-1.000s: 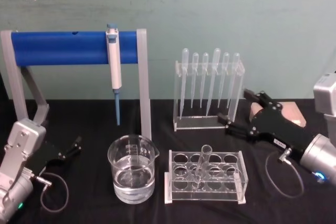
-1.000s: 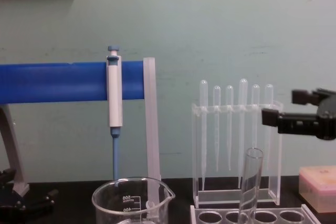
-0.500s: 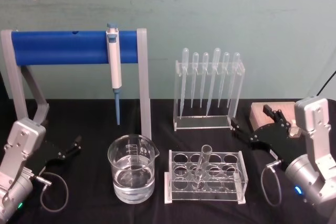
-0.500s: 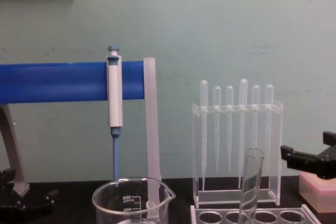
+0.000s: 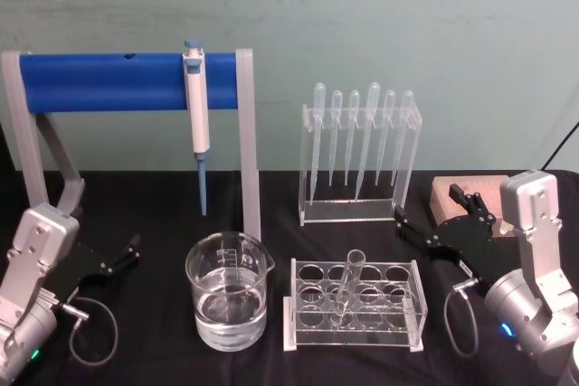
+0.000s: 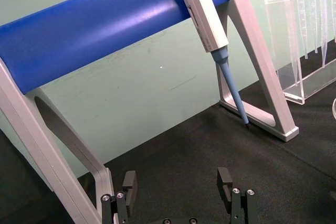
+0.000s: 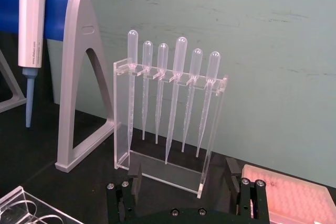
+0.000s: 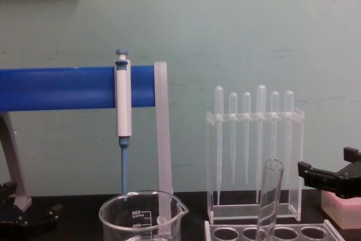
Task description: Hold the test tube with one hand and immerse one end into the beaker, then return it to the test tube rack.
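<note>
Tube: I am seeing the tube [image 5: 347, 288] leaning in the clear rack [image 5: 356, 306] at the desk's [image 5: 163, 359] front centre, rounded end down, open rim tipped toward 12 o'clock. In the chest view the tube [image 8: 268, 200] is rising well above the rack's holes.

Beaker: the beaker [image 5: 228, 290] is standing just beside the rack at its 9 o'clock, part filled with clear liquid.

Right tool: my right tool [image 5: 432, 226] is hovering low over the desk, fingers spread wide and gripping nothing. The right wrist view is looking past its open fingers [image 7: 233, 167] at the pipette stand [image 7: 170, 119].

Left tool: my left tool [image 5: 129, 250] is parked at the desk's left edge near the blue stand [image 5: 131, 80], also spread open and empty; its fingers [image 6: 129, 183] are holding nothing.

Key relation: from the right tool the tube is lying toward 8 o'clock, with only part of the rack between them. Its long axis is running nearly upright, so I am judging a sideways pinch on the exposed upper length as the way in.

Nearer arm: the right, in my judgement; the beaker is blocking the left arm's path.

Stage: the tube is not yet grasped.
</note>
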Tool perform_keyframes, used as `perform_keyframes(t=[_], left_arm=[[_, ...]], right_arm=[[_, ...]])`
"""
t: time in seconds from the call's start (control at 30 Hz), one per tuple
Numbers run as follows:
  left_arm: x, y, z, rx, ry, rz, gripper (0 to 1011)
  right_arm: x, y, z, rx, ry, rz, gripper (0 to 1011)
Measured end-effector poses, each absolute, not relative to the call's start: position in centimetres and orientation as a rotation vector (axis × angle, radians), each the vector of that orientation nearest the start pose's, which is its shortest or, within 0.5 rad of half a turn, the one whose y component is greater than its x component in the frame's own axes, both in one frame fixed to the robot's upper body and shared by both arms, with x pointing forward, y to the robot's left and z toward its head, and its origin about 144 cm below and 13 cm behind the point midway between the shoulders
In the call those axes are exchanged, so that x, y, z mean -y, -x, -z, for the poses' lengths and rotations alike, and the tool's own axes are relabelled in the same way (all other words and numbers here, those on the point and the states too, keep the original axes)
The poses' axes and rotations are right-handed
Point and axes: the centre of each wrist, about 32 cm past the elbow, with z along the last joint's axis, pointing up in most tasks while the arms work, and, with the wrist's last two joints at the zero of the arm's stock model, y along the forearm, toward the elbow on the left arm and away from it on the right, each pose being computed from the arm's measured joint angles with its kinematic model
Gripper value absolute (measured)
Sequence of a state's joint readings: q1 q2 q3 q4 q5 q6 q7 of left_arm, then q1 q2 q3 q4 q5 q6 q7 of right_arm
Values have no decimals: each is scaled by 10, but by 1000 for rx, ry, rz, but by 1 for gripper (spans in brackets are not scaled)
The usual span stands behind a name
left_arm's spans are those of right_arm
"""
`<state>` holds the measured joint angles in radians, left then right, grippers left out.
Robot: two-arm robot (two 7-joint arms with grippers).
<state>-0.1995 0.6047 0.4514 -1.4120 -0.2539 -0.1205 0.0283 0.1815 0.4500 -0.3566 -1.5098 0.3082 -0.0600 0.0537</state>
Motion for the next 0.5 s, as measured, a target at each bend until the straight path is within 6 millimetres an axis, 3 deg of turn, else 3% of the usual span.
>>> perform_keyframes(t=[0.5], left_arm=[[-310, -489, -1140, 285, -305, -1248, 1000]], right_arm=[[262, -493, -1167, 163, 96, 1217, 1002]])
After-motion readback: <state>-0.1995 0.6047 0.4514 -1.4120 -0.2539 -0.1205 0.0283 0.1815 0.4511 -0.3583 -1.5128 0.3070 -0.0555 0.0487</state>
